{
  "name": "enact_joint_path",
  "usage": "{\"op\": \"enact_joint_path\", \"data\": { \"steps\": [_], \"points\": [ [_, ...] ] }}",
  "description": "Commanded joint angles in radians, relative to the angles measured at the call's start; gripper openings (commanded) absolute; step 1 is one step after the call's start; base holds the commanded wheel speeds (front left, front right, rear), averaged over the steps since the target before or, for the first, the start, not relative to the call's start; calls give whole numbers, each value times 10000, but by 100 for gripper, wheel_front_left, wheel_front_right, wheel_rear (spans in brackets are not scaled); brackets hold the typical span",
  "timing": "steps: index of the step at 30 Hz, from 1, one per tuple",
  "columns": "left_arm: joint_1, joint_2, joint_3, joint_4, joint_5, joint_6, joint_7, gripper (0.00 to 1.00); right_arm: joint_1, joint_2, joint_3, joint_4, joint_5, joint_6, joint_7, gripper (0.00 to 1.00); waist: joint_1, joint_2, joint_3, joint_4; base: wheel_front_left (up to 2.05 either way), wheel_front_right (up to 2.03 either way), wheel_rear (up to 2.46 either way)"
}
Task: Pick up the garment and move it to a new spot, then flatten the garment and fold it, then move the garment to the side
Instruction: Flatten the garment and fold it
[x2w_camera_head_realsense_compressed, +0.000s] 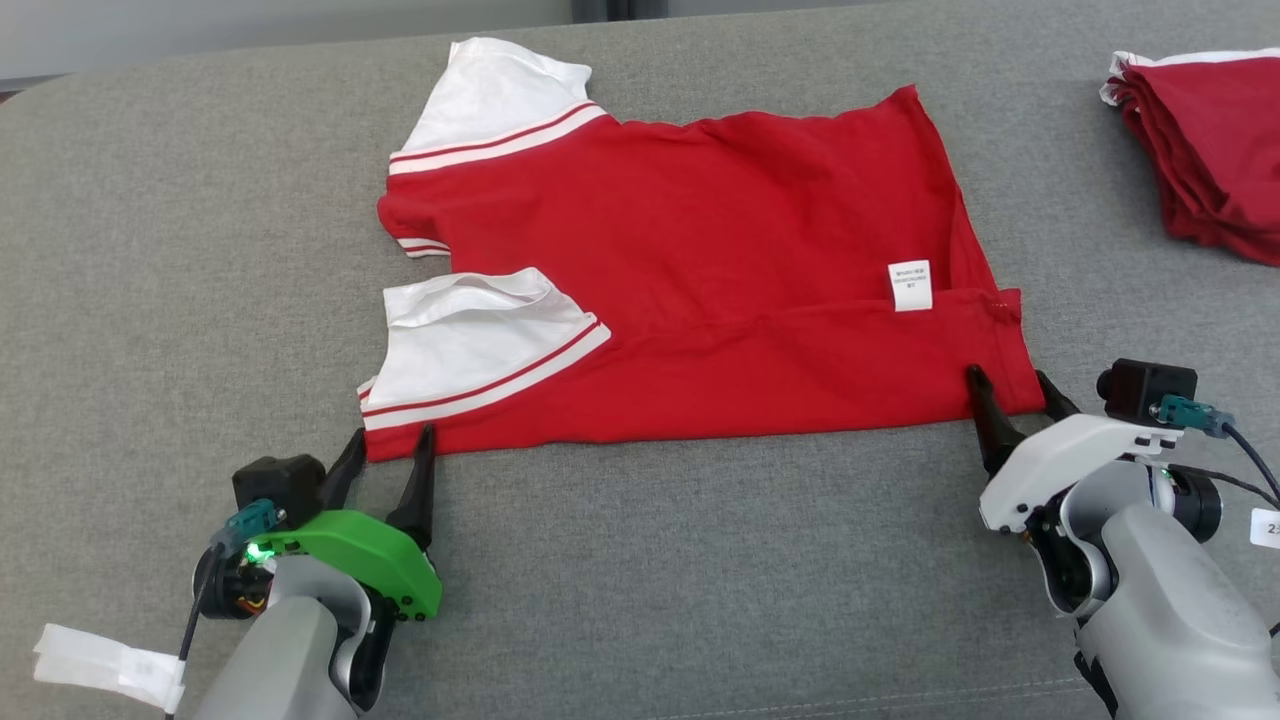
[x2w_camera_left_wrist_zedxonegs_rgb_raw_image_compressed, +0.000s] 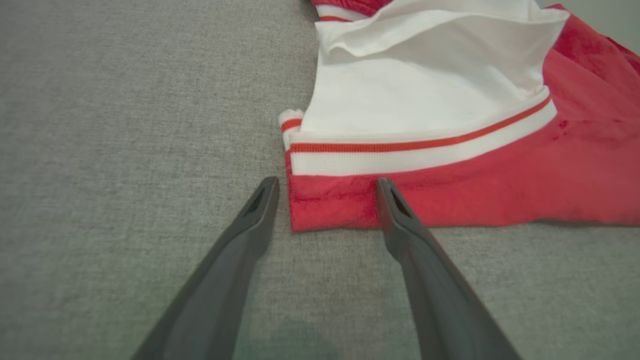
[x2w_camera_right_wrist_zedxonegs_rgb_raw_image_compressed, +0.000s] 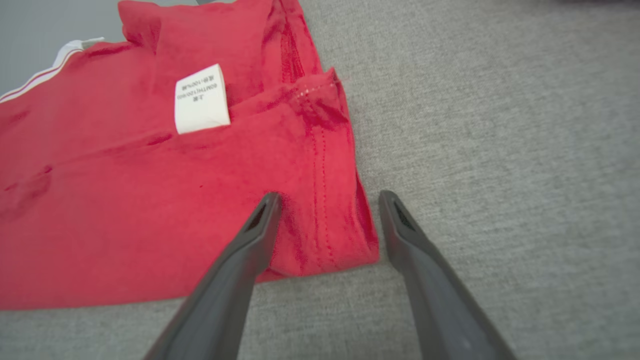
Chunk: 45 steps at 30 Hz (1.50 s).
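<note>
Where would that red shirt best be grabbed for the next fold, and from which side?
Take the shirt by the two corners of its near edge, coming in low from the robot's side. That edge lies straight and flat, and the left gripper and right gripper straddle those corners with open fingers.

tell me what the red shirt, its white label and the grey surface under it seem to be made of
Red shirt: soft matte knit, probably cotton; it creases and shows stitched hems.
Care label: thin smooth white tape, fabric or paper, with small print.
Grey surface: coarse matte woven cloth, likely upholstery; the flecked weave shows.
</note>
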Motion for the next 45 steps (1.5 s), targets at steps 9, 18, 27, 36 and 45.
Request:
{"op": "enact_joint_path", "data": {
  "steps": [9, 18, 27, 36, 45],
  "points": [
    [-251, -68, -17, -169, -460, -35, 0, 0, -236, 166, 314, 919, 593, 4, -943, 0, 0, 0, -365, 281, 0, 0, 0],
    [1920, -28, 1074, -2253, 101, 29, -2, 0, 1098, -193, 752, 72, 1427, 2, -1419, 0, 0, 0, -1435, 515, 0, 0, 0],
    [4218, -539, 1453, -3271, 448, 250, -2, 0, 3049, -440, 338, -1215, 1593, 1, -1083, 0, 0, 0, -1769, 581, 0, 0, 0],
    [4204, -790, 1643, -3546, 855, 259, -3, 100, 3592, -92, -270, -1927, 903, 2, -850, 100, 0, 0, -1991, 479, 0, 0, 0],
    [3838, -632, 2629, -4914, 1931, 474, -4, 100, 3547, 40, -653, -3431, -1016, 2, -1641, 100, 0, 0, -2430, 346, 0, 0, 0]
  ]
}}
